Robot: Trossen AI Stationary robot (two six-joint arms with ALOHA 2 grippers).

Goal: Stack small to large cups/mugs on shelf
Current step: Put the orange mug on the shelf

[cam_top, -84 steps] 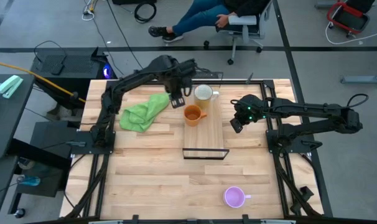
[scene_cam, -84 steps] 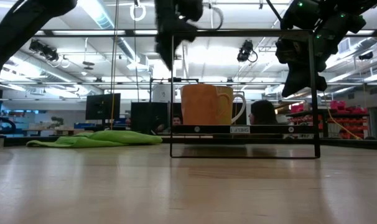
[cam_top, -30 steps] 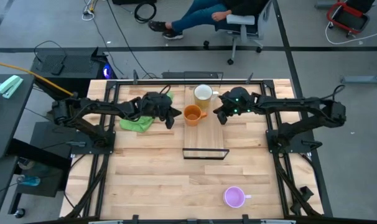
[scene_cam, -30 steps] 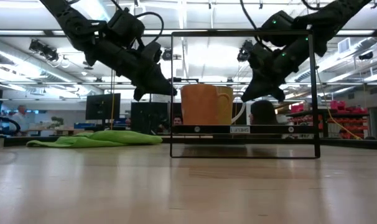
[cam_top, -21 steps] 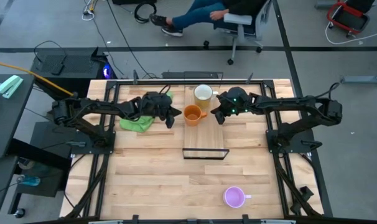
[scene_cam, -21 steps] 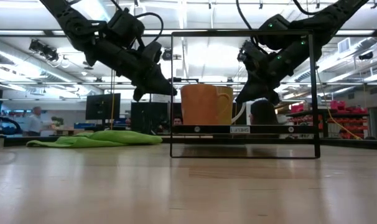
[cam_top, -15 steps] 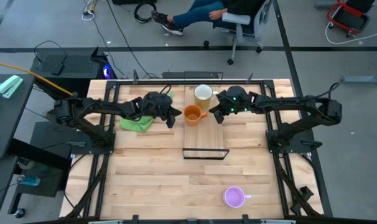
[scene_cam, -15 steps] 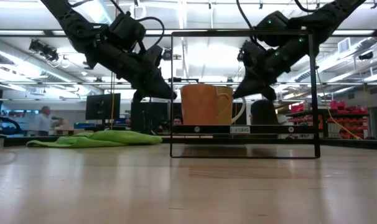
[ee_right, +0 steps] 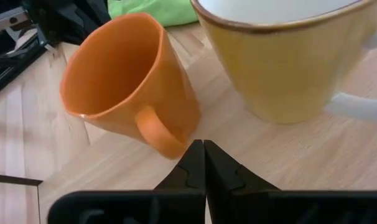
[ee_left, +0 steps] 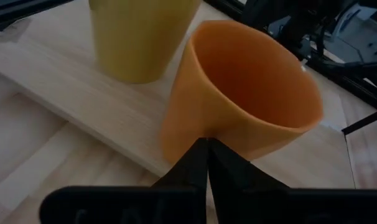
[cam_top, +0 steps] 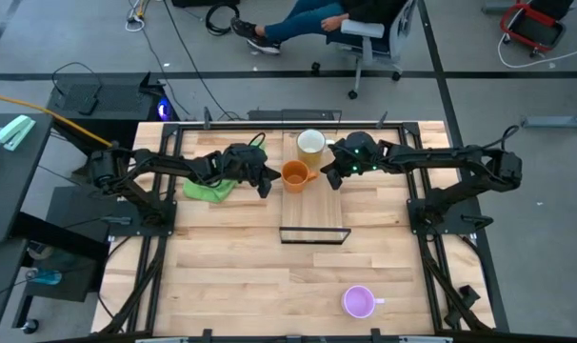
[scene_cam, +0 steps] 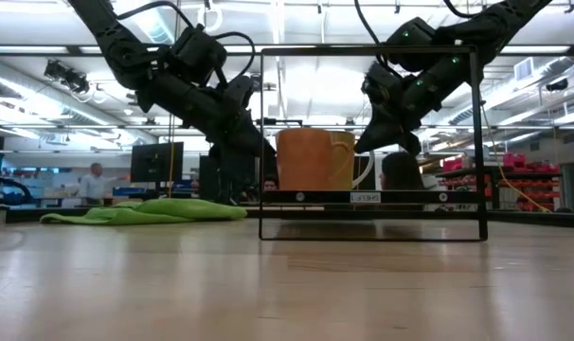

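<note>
My left pincer (cam_top: 264, 185): closed, empty, beside the orange mug (cam_top: 294, 175).
My right pincer (cam_top: 332, 177): closed, empty, opposite side.
Shelf (cam_top: 313, 205): table's far edge, holding orange and yellow mug (cam_top: 310, 143).
Purple mug (cam_top: 358, 302): near edge.

Two dark, near-black arms make up the robot, one at the left of the high view (cam_top: 165, 167) and one at the right (cam_top: 460, 162), each a chain of slim tubular links joined by bulkier rounded housings. Thin black cables loop along both arms, arching above the wrists in the low view. Small green lights glow on the right arm's wrist housing (cam_top: 358, 164). In each wrist view the jaws appear as matte black, wedge-shaped fingers tapering to a narrow point, rising from a flat black crossbar.
</note>
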